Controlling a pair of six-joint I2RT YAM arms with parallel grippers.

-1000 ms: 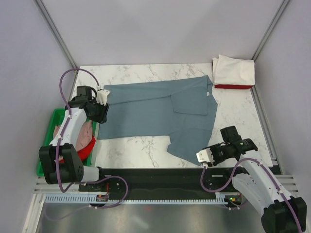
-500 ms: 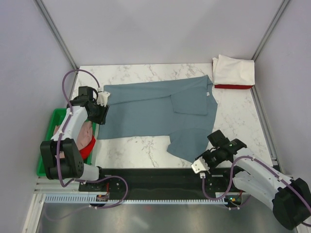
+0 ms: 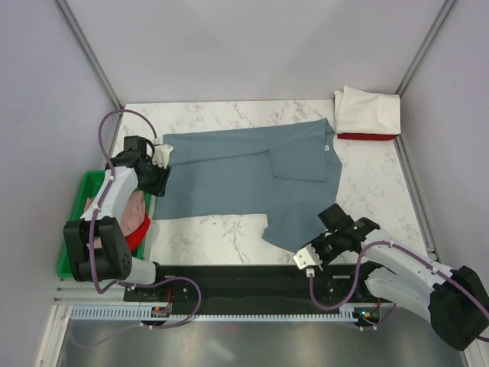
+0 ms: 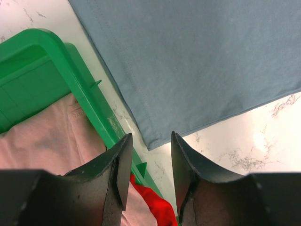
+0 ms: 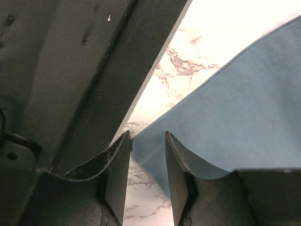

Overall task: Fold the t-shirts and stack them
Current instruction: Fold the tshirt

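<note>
Blue-grey t-shirt (image 3: 244, 172) lies flat on the marble table (image 3: 221, 237), long axis left to right, neck at the right.
Its white neck label (image 3: 328, 147) is too small to read. Left gripper (image 4: 150, 139) hovers wide-jawed over the near-left hem corner. The right gripper (image 5: 146, 137), narrowly parted, is at the near-right corner.

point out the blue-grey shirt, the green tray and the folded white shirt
blue-grey shirt (image 3: 244, 180), top external view, middle of the spread cloth
green tray (image 4: 77, 70), left wrist view, on its rim beside the shirt
folded white shirt (image 3: 368, 111), top external view, top face of the fold
</note>
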